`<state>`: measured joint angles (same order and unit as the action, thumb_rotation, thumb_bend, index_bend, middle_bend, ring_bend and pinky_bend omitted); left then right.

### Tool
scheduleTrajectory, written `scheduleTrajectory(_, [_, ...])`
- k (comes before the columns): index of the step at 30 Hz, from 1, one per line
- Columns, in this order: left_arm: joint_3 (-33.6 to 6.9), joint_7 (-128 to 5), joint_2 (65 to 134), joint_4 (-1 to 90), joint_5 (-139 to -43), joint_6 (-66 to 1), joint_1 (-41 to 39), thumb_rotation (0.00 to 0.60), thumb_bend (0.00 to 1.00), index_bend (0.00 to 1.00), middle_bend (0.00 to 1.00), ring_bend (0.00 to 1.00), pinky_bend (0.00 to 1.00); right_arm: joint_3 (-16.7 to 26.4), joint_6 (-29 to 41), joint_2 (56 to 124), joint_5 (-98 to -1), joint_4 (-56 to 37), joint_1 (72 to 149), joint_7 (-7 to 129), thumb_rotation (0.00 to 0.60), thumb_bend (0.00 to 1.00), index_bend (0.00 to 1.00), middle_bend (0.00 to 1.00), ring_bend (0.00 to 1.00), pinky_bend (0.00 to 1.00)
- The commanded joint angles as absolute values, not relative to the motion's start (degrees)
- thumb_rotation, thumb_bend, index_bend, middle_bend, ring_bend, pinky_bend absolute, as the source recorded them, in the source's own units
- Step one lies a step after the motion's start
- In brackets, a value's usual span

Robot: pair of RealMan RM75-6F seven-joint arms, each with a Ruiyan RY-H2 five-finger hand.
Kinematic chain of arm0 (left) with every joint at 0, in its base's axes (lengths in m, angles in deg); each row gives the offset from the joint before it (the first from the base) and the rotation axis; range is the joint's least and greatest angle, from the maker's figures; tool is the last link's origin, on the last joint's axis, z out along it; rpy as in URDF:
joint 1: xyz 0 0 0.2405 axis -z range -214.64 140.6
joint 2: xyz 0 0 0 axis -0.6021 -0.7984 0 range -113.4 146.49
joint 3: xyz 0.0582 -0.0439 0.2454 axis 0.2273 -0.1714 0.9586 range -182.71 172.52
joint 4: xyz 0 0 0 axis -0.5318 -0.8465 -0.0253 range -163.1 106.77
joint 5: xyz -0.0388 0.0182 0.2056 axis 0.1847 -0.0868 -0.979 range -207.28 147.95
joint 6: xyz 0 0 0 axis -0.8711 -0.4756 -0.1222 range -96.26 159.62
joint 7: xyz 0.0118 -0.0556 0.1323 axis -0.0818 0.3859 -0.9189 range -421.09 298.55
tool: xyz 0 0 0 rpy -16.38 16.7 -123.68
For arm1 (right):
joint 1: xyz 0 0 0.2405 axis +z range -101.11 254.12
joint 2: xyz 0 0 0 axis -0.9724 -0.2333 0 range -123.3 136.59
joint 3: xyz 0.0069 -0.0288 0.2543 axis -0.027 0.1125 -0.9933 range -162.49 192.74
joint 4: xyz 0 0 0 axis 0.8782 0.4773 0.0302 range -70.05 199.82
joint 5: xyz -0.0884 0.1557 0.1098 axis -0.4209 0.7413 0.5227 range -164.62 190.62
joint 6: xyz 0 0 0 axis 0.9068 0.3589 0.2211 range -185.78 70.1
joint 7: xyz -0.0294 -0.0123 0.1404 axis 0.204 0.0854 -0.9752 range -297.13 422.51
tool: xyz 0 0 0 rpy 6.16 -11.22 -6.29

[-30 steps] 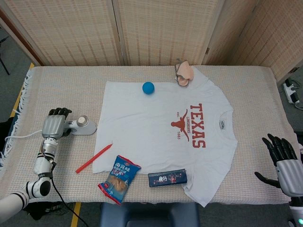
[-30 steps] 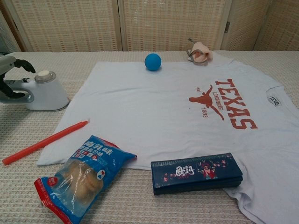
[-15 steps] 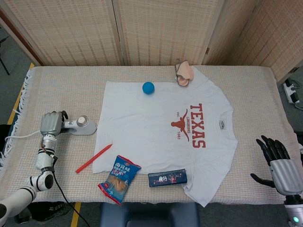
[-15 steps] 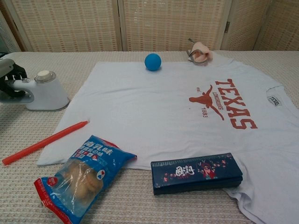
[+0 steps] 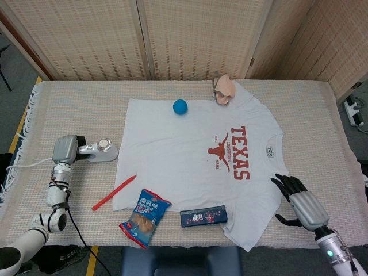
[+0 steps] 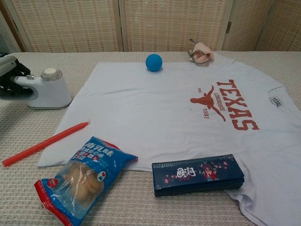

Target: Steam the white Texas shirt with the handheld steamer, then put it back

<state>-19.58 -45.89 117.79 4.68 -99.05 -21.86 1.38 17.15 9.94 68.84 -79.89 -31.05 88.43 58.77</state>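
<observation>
The white Texas shirt (image 5: pixel 190 155) (image 6: pixel 160 108) lies flat in the middle of the table, its red print facing right. Just off the shirt's left edge the white handheld steamer (image 5: pixel 105 150) (image 6: pixel 51 90) stands on the cloth. My left hand (image 5: pixel 65 150) (image 6: pixel 11 78) grips the steamer's handle, with fingers wrapped round it. Low at the right, my right hand (image 5: pixel 300 203) hovers with fingers spread and holds nothing, just beyond the shirt's lower right edge. The chest view does not show it.
A blue ball (image 5: pixel 180 106) and a pink object (image 5: pixel 223 89) rest on the shirt's far edge. A red pen (image 5: pixel 114 192), a blue snack packet (image 5: pixel 145 217) and a dark pencil case (image 5: pixel 203 217) lie along the near edge. A folding screen (image 5: pixel 190 34) stands behind the table.
My left hand has closed round the steamer's handle, and the steamer has shifted slightly right. My right hand has swung left towards the shirt's lower right edge.
</observation>
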Motion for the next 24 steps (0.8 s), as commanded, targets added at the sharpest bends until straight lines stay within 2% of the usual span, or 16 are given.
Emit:
scheduleTrajectory(1, [-19.1,-41.8,117.0,4.9,-101.7,-24.9,1.3,0.6,0.31,0.82,0.97,0.83,0.67,17.5,6.7,69.8,-82.0,-30.7,91.9,55.0,0.342,0.71,0.0,0.0,0.0,0.0])
scheduleTrajectory(4, [-18.9,-40.8,115.7,6.8,-103.1,-27.1,1.2,0.6,0.31,0.82,0.97,0.83,0.67,17.6,4.2,70.1,-83.0,-30.1,94.3,53.8,0.313,0.87,0.0,0.01,0.0,0.0])
scheduleTrajectory(8, [-19.0,-40.7,114.0,11.0,-104.2,-29.3,1.1,0.6,0.31,0.82,0.97,0.83,0.67,17.6,-0.3,70.9,-83.0,-29.6,97.7,52.9,0.3,0.96,0.0,0.02,0.0,0.0])
scheduleTrajectory(16, [-18.1,-45.5,111.4,22.2,-107.2,-32.5,1.9,0.6,0.31,0.82,0.97,0.83,0.67,18.3,-5.7,75.5,-82.6,-25.8,101.8,52.9,0.295,0.98,0.0,0.03,0.0,0.0])
scheduleTrajectory(24, [-17.1,-51.8,112.0,28.7,-109.6,-31.2,5.1,0.6,0.31,0.82,0.97,0.83,0.67,19.5,-9.5,79.3,-81.2,-22.6,104.1,54.2,0.301,0.98,0.0,0.03,0.0,0.0])
